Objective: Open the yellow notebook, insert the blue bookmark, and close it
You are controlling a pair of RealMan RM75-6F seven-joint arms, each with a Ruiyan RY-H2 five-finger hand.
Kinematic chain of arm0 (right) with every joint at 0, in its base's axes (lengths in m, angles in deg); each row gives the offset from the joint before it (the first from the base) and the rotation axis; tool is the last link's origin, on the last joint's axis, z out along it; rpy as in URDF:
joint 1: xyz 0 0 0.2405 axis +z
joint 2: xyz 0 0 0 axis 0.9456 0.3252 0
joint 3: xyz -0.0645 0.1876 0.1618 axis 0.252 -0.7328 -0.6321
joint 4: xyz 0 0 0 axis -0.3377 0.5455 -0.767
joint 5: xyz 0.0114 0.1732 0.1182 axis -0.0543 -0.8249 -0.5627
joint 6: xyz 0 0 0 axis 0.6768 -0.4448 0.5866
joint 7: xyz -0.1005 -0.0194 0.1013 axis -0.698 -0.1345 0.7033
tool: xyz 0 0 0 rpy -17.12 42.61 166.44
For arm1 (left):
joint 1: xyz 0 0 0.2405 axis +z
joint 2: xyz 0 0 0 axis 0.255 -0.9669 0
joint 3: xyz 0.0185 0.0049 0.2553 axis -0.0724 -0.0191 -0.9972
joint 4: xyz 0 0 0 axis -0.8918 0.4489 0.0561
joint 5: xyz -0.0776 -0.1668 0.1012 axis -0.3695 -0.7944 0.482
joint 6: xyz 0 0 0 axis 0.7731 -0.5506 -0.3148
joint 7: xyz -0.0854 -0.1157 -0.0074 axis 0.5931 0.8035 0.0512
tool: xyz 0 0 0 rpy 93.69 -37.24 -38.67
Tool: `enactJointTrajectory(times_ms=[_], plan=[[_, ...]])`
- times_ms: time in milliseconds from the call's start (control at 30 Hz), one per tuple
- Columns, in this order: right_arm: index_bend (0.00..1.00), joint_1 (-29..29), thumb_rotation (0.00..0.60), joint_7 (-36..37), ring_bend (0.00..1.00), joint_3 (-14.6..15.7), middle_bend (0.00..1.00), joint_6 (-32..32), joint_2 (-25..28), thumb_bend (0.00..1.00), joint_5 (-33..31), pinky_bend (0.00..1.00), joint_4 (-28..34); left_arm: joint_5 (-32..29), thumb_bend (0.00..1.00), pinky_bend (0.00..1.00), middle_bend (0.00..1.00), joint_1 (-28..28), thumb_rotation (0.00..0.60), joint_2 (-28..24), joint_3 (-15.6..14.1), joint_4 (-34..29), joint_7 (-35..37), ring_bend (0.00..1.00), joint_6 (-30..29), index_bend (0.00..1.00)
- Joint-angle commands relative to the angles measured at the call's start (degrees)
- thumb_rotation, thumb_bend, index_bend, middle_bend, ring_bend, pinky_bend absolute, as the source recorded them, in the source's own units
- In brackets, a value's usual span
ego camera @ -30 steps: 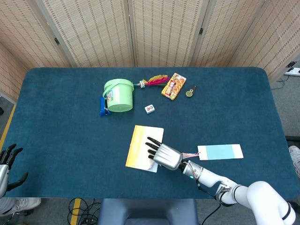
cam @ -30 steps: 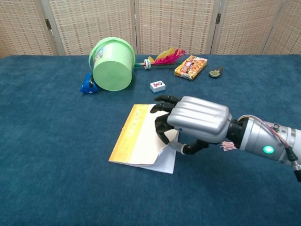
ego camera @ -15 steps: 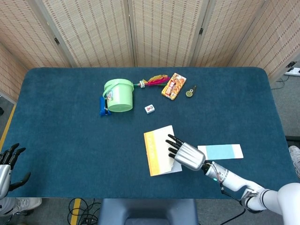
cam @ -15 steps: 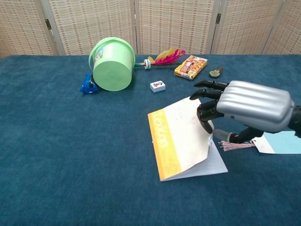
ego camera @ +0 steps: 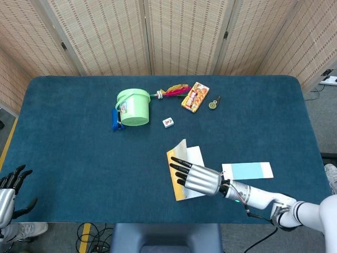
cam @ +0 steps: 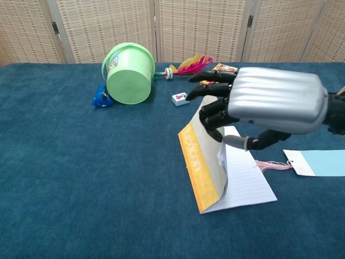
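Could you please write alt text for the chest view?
The right robot hand lifts the cover of the yellow notebook on a blue table, lined pages showing. A blue bookmark lies right of it; a green bucket sits behind.

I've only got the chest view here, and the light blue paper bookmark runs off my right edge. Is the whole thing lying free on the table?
Observer: Yes. In the head view the light blue paper bookmark lies flat, fully on the blue table. It is beside the yellow notebook, with only its tassel touching the notebook's edge.
Operator: Where's the left hand? I can't see it at all.
Observer: The left hand is off the table's near left corner, fingers apart, holding nothing.
Operator: What's hidden behind the right hand on my screen?
Observer: A small round dark object, lying near the orange snack box toward the far side of the table.
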Motion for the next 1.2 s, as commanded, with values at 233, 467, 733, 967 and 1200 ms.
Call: enactJointTrajectory(times_ms=[233, 467, 733, 967, 1200], plan=[[0.76, 6.2, 0.600, 1.9, 0.16, -2.1, 0.44, -3.9, -5.3, 0.44, 3.4, 0.03, -1.9, 0.0, 0.29, 0.23, 0.09, 0.8, 0.600, -0.9, -0.7, -0.4, 1.0, 0.17, -0.2, 0.18], [0.76, 10.1, 0.600, 5.5, 0.16, -3.9, 0.44, -6.2, -11.9, 0.44, 2.7, 0.03, -6.3, 0.0, 0.29, 0.23, 0.08, 1.3, 0.600, -1.4, -1.1, -0.2, 1.8, 0.17, -0.3, 0.18], [0.76, 13.1, 0.600, 8.6, 0.16, -5.6, 0.42, -10.0, -18.9, 0.38, -0.6, 0.03, -11.2, -0.1, 0.29, 0.23, 0.08, 1.5, 0.600, -1.6, -1.2, 0.0, 2.0, 0.17, -0.1, 0.18], [0.25, 13.6, 0.600, 5.6, 0.04, -7.4, 0.20, -14.8, -21.8, 0.19, -5.5, 0.00, -11.1, -0.4, 0.29, 0.23, 0.08, 1.4, 0.600, -1.3, -1.1, 0.6, 2.3, 0.17, 0.3, 0.18], [0.00, 11.6, 0.600, 0.2, 0.00, -9.4, 0.00, -14.2, -20.1, 0.08, -9.4, 0.00, -6.3, -0.7, 0.29, 0.22, 0.08, 1.1, 0.600, -1.1, -0.6, 1.2, 2.7, 0.17, 0.6, 0.18]])
